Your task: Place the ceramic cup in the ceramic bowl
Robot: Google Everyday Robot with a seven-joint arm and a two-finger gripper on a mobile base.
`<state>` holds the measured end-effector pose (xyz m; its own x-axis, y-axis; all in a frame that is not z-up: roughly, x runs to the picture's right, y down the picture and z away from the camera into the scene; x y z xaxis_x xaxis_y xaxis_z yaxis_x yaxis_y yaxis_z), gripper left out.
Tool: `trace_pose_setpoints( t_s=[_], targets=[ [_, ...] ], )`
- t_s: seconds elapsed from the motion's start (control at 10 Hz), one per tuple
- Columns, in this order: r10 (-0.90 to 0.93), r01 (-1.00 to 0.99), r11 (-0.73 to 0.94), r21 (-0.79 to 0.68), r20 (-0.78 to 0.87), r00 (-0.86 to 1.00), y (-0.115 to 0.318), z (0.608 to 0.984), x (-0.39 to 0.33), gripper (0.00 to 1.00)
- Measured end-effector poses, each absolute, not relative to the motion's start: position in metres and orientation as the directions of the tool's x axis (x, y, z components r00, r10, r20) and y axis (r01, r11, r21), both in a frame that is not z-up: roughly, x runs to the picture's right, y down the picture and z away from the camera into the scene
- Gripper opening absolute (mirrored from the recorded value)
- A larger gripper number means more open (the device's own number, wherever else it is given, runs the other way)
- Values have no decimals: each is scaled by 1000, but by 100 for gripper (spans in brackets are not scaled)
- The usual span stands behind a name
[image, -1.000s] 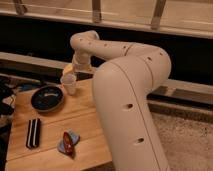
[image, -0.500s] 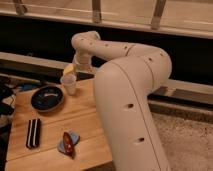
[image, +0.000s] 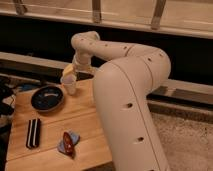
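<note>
Little has changed over the past second: the ceramic cup (image: 69,83) has stayed in place beside the ceramic bowl (image: 47,98), and the big white arm (image: 125,90) holds nearly the same arc over the wooden counter (image: 75,130). The gripper (image: 75,70) hangs at the counter's far edge, directly above the cup's rim, with something yellowish just behind it. Whether the fingers are clamped on the cup or spread apart cannot be told from this angle; the cup sits right under them, upright, with its base on the wood. The dark bowl lies just beside the cup, to its left in the camera view, with faint light marks inside. Nearer the camera, a black ridged object (image: 33,133) and a red item on a blue one (image: 67,143) rest well apart from both. To finish cleanly, the cup probably needs to clear the bowl's near rim, travel sideways while kept upright, and come down over the centre before release, since a drop near the rim could tip it.
</note>
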<state>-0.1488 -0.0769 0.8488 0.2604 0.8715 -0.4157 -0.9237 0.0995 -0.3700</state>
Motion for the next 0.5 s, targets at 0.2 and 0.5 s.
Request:
trace_pose_setpoints(
  t_s=[0.2,0.5],
  targets=[
    [874,-928,91,-362,-417,249,-72,858,-152,97],
    [889,-929,79,-361,-396,230,-70,877,-150,97]
  ],
)
